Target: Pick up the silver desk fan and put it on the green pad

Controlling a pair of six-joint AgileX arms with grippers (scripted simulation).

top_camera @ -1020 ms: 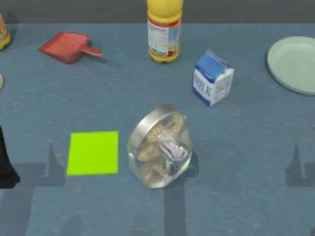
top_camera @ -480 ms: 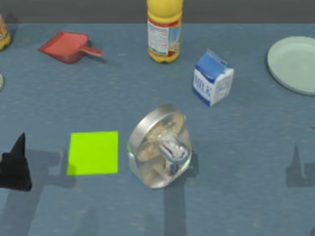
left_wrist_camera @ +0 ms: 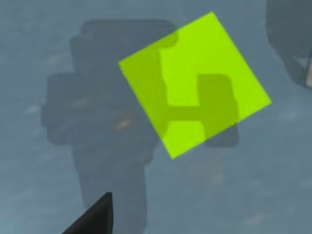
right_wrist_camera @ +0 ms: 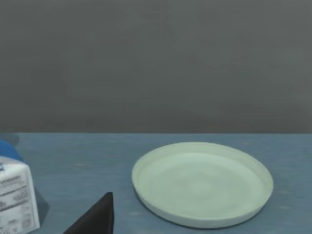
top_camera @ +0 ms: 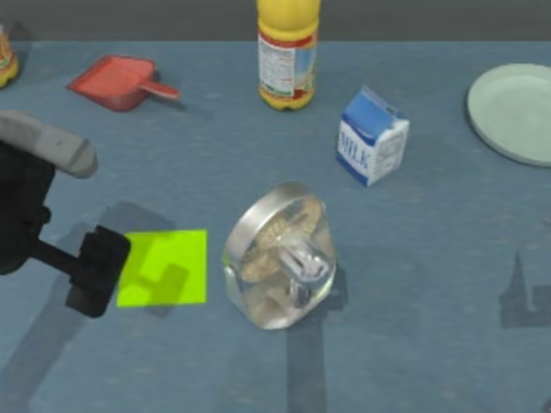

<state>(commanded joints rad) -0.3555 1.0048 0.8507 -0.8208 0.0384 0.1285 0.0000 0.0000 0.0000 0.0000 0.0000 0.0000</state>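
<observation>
The silver desk fan (top_camera: 280, 254) lies tilted on the blue table near the middle, a shiny disc with a clear cage and a chrome hub. Just left of it lies the flat green pad (top_camera: 164, 267), also seen in the left wrist view (left_wrist_camera: 195, 83). My left gripper (top_camera: 93, 277) hovers open above the table at the pad's left edge and holds nothing; its shadow on the pad shows two fingers apart. One dark fingertip (left_wrist_camera: 97, 217) shows. The fan's edge (left_wrist_camera: 292, 44) is just visible. My right gripper (right_wrist_camera: 156, 230) is parked at the right, open and empty, outside the top view.
A yellow juice bottle (top_camera: 288, 52) stands at the back, with a blue milk carton (top_camera: 372, 136) right of it. A red scoop (top_camera: 120, 82) lies at the back left. A pale green plate (top_camera: 516, 112) sits at the back right, close before the right gripper (right_wrist_camera: 202, 183).
My left arm has swung in from the left edge toward the green pad, and its shadow now falls across the pad. The fan and the right arm have not moved.
</observation>
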